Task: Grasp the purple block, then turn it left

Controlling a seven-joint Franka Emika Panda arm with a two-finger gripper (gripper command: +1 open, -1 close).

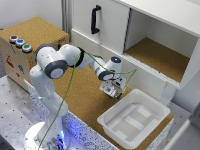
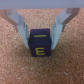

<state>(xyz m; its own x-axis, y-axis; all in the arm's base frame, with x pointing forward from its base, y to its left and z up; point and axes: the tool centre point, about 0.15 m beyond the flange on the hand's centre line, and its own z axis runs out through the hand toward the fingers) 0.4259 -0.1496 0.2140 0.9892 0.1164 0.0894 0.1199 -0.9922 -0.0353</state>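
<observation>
In your wrist view the purple block (image 2: 40, 44) sits on the cork desk (image 2: 15, 67), dead between the two fingers (image 2: 21, 26) of the gripper (image 2: 40, 35). Its yellow "E" face looks toward the cam, letter upright. Block looks approx cubic, so no clear long axis. The fingers stand on either side, one at the block's 9 o'clock, one at 3 o'clock, pads right up against its sides. Looks like they're clamped on it, though blur stops you seeing firm contact.

In the exterior view the gripper (image 1: 111, 91) points down at the desk (image 1: 80, 97), near the middle of the cork. You can't make out the block there; it's hidden under the hand.

Around it:
- 1 white tray (image 1: 134, 118), at approx 4 o'clock from the gripper, close by but apart from it.
- 1 green cable (image 1: 70, 95) running along the arm (image 1: 65, 60).
- 1 cardboard box (image 1: 30, 45) at approx 10 o'clock, with 3 coloured buttons (image 1: 20, 43) on top.
- 1 white cabinet (image 1: 150, 40) at approx 1 o'clock, w/ 1 black handle (image 1: 94, 19) and 1 open cork-floored compartment.

Nothing lies on the cork right beside the block in the wrist view.
</observation>
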